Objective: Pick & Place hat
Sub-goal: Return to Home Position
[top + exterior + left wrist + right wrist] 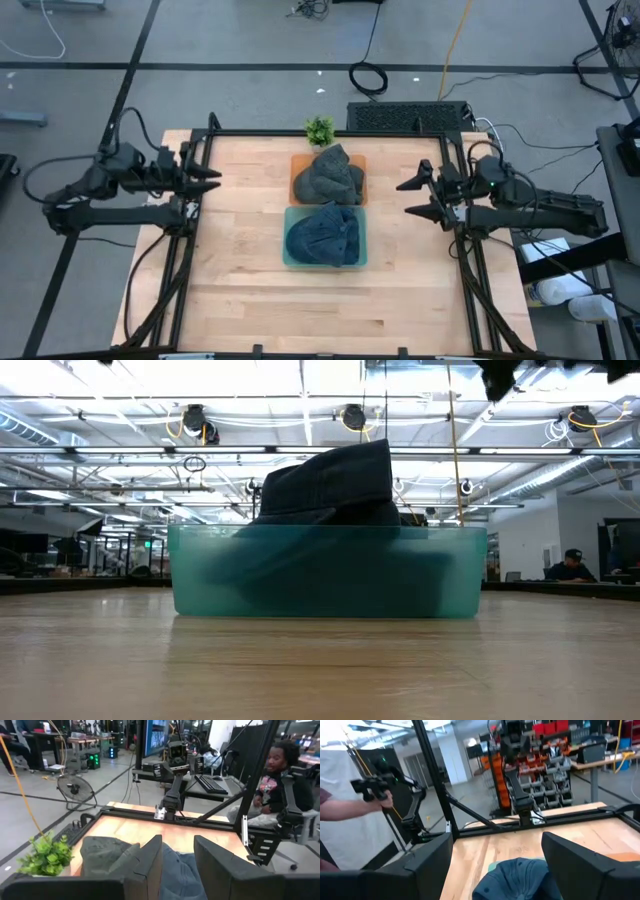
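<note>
While left claw (216, 180) and right claw (405, 199) gape empty, a bin (290, 262) tops the table (240, 285).

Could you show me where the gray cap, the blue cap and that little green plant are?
gray cap (327, 176): high view, middle of its crown.
blue cap (322, 238): high view, middle of its crown.
green plant (319, 129): high view, centre of its leaves.

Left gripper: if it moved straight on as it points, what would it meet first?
Likely the right gripper across the table, as the left gripper rides high enough to clear the caps.
</note>
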Robot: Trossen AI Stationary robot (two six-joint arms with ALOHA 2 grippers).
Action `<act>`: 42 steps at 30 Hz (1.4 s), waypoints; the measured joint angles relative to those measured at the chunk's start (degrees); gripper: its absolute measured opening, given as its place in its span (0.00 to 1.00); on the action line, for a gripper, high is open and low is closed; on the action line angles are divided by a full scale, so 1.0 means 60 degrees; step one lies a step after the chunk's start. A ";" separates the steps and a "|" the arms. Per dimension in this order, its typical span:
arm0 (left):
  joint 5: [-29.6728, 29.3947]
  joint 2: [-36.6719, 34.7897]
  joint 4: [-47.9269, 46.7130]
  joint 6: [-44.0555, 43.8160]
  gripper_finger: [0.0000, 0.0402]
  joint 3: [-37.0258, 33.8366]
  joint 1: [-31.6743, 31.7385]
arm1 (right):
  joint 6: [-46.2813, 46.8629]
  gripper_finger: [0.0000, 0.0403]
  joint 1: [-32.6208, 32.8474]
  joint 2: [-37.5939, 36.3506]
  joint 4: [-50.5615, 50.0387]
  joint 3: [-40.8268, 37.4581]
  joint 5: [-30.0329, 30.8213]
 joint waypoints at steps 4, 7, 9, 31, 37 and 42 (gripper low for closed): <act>-0.0030 -0.0853 0.0828 -0.0094 0.30 -0.1358 -0.0001 | 0.0187 0.73 0.0000 -0.0638 0.1040 -0.1220 0.0003; -0.0025 -0.1328 0.1306 -0.0261 0.30 -0.2246 -0.0002 | 0.0534 0.73 0.0000 -0.0986 0.1602 -0.2023 0.0002; -0.0030 -0.1648 0.1677 -0.0371 0.30 -0.2869 -0.0002 | 0.0801 0.73 0.0000 -0.1143 0.2061 -0.2572 0.0000; -0.0187 -0.2930 0.6454 -0.1134 0.30 -0.7879 -0.0002 | 0.1657 0.73 0.0004 -0.1762 0.4849 -0.5702 0.0499; -0.0141 -0.2927 0.7049 -0.1488 0.30 -0.8591 -0.0029 | 0.1522 0.73 0.0004 -0.1766 0.4813 -0.5796 0.0497; -0.0184 -0.2923 0.6674 -0.1439 0.30 -0.8625 -0.0206 | 0.1408 0.73 -0.0087 -0.1762 0.3931 -0.5805 0.0759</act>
